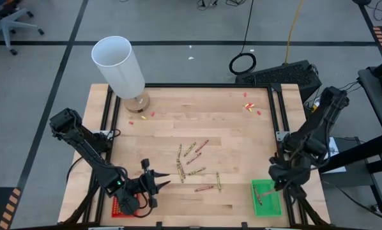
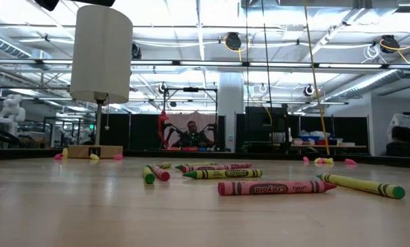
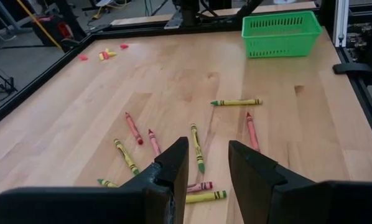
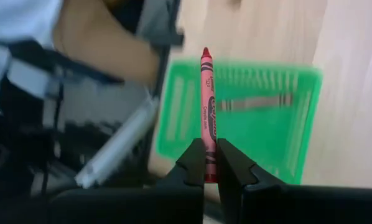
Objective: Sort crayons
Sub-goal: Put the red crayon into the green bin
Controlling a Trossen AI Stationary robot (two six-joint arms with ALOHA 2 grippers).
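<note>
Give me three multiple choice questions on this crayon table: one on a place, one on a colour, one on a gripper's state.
1. Where does the green tray sit?
A. Under the right gripper
B. By the white lamp
C. Beside the left gripper

2. What colour is the crayon in the right gripper?
A. Blue
B. Green
C. Red

3. How is the left gripper?
A. Shut on a crayon
B. Open, empty
C. Clamped on the tray

Answers:
1 A, the high view shows the right gripper above the tray.
2 C, the right wrist view shows a red stick pinched.
3 B, the left wrist view shows nothing held between its fingers.
</note>
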